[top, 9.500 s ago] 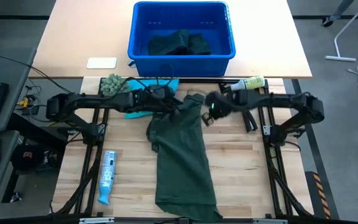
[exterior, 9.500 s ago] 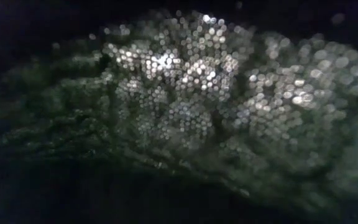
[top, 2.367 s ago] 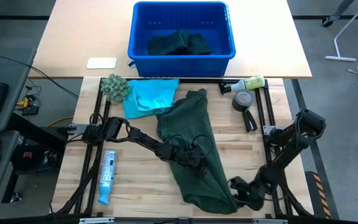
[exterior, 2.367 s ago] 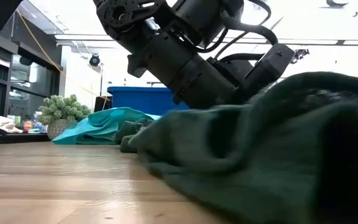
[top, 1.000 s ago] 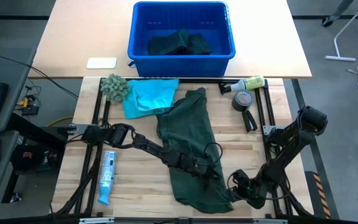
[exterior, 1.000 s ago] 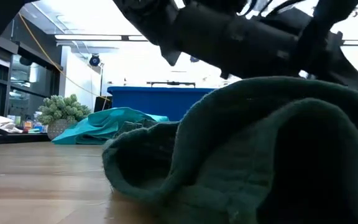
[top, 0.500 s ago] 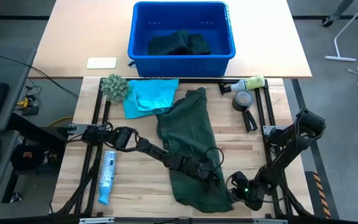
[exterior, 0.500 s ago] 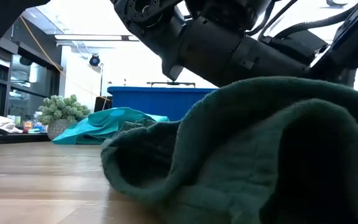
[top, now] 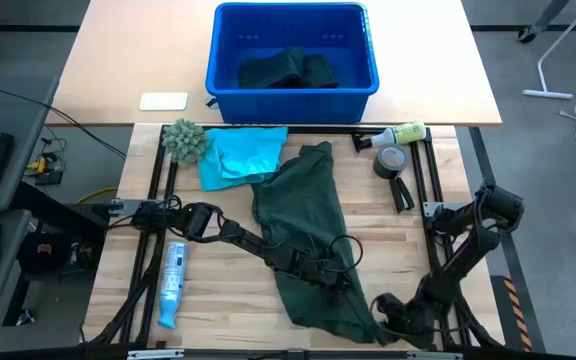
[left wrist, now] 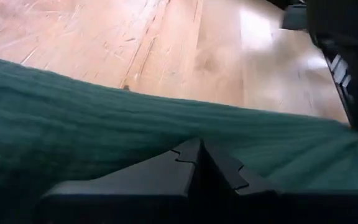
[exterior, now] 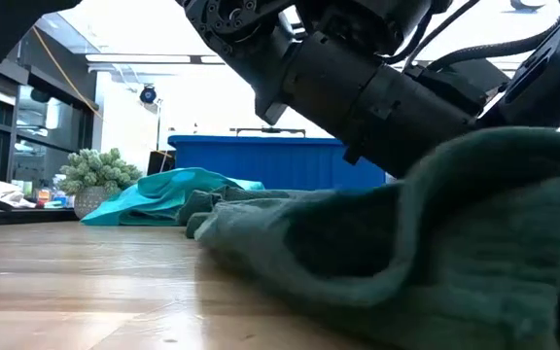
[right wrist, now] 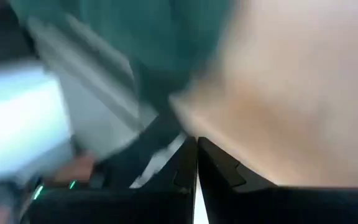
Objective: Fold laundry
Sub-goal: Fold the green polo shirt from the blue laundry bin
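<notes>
A dark green garment [top: 303, 215] lies lengthwise down the middle of the wooden table, and its near end [exterior: 377, 253] rises as a low fold. My left gripper [top: 336, 288] is shut over the garment's near part [left wrist: 73, 118]. My right gripper [top: 386, 312] is shut beside the garment's near right corner, and its wrist view is blurred. A turquoise shirt [top: 240, 152] lies crumpled at the far left with the green garment's far edge over it. More dark cloth [top: 288, 68] sits in the blue bin. My left gripper comes slanting down from the table's left, and its shut fingertips [left wrist: 191, 152] stand at the green cloth's surface [left wrist: 166, 134]. I cannot tell whether a layer is pinched between them or they only rest on it. My right gripper is at the garment's near right corner; I cannot tell whether it touches it.
The blue bin [top: 293, 88] stands on the far table. A grey-green potted plant sits by the turquoise shirt. A spray bottle [top: 400, 132], a tape roll [top: 392, 160] and a dark tool [top: 402, 192] lie far right. A blue-white bottle [top: 172, 280] lies near left.
My left gripper has sunk toward the table. The green cloth at the garment's near end has shifted to the right and now rises in a low fold. My right gripper has gone toward the table's near edge and tipped further down.
</notes>
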`<state>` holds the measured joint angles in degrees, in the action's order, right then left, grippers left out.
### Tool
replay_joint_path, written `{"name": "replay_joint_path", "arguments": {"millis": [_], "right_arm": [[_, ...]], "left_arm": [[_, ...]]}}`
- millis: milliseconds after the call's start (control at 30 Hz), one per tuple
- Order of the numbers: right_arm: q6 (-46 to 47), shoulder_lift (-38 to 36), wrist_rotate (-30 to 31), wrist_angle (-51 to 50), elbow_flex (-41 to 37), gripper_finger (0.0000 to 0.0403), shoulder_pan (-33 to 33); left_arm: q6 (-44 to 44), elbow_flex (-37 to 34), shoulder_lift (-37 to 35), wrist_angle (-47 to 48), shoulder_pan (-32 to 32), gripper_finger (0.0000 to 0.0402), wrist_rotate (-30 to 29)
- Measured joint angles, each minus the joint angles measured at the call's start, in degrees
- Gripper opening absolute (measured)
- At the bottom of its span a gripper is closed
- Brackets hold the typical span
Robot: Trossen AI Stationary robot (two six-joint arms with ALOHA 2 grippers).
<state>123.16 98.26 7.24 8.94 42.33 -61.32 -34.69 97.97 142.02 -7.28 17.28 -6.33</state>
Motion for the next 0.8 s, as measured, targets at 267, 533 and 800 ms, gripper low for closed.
{"name": "replay_joint_path", "arguments": {"millis": [267, 533, 800], "right_arm": [[-0.6, -2.5, 0.8, 2.5, 0.0, 0.0, -1.8], [-1.3, -8.5, 6.6, -12.7, 0.0, 0.0, -0.6], [-12.6, -16.8, 9.7, -25.3, 0.0, 0.0, 4.9]], "left_arm": [[0.2, -0.1, -0.6, 0.3, -0.1, 0.0, 2.9], [1.4, -0.6, -7.5, 9.7, 0.2, 0.0, 5.1], [3.8, -0.4, -20.8, 26.8, 3.1, 0.0, -10.0]]}}
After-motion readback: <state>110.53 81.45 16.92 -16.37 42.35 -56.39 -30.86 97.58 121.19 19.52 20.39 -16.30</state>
